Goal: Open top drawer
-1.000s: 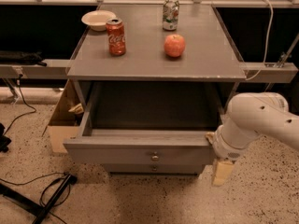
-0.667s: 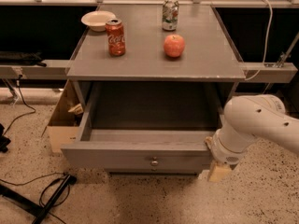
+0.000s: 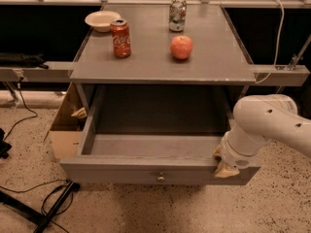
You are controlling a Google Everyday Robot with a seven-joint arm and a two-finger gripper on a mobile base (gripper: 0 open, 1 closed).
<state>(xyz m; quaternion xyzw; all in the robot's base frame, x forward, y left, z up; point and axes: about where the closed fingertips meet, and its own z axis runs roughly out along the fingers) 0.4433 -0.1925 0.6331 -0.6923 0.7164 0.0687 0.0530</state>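
The top drawer (image 3: 121, 171) of the grey table is pulled far out toward me. Its flat grey front has one small round metal knob (image 3: 160, 177) at the centre, and its bare grey inside (image 3: 150, 143) is in view. My gripper (image 3: 226, 166) is at the right end of the drawer front, resting on or against its top rim. The white arm (image 3: 267, 125) reaches in from the right and hides part of the drawer's top rim near its right front corner.
The grey tabletop (image 3: 146, 64) carries a red cola can (image 3: 120, 38), an apple (image 3: 181, 47), a green-and-white can (image 3: 177, 14) and a pale bowl (image 3: 101, 20). A cardboard box (image 3: 63, 132) stands left of the drawer. Black cables (image 3: 53, 203) lie on the floor at lower left.
My gripper has moved slightly, staying at about the same height. The drawer front has come slightly nearer.
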